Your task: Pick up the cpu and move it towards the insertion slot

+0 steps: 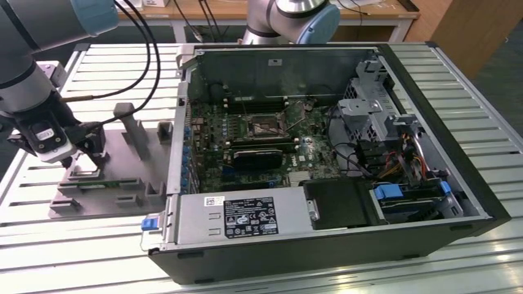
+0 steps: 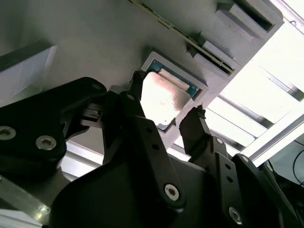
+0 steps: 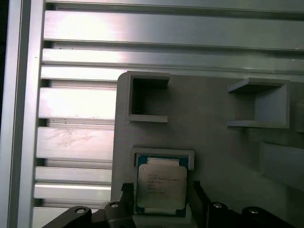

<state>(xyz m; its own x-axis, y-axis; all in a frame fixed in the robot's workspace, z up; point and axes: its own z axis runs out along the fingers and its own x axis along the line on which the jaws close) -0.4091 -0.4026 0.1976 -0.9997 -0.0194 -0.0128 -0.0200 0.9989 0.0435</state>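
On slatted aluminium worktop (image 3: 76, 102), with claw (image 2: 167, 95) spread astride cpu (image 3: 160, 183) in grey holder (image 3: 213, 152), centre on opposite edges and close evenly.

Cpu (image 3: 160, 187): silver-grey metal top, faint dark print, green rim (top glares near white in second wrist view). Gripper (image 2: 167, 95): matte black, silver screw heads. Fixture plate (image 3: 213, 142): plain mid grey. Table (image 3: 76, 104): pale silver aluminium, ribbed in long parallel stripes. Exterior view: computer case (image 1: 327, 251) black; motherboard (image 1: 214, 131) green; insertion slot (image 1: 263, 125) dark, silver frame; power supply (image 1: 196, 223) grey with black-and-white label; arm (image 1: 24, 73) grey, light-blue joint caps.
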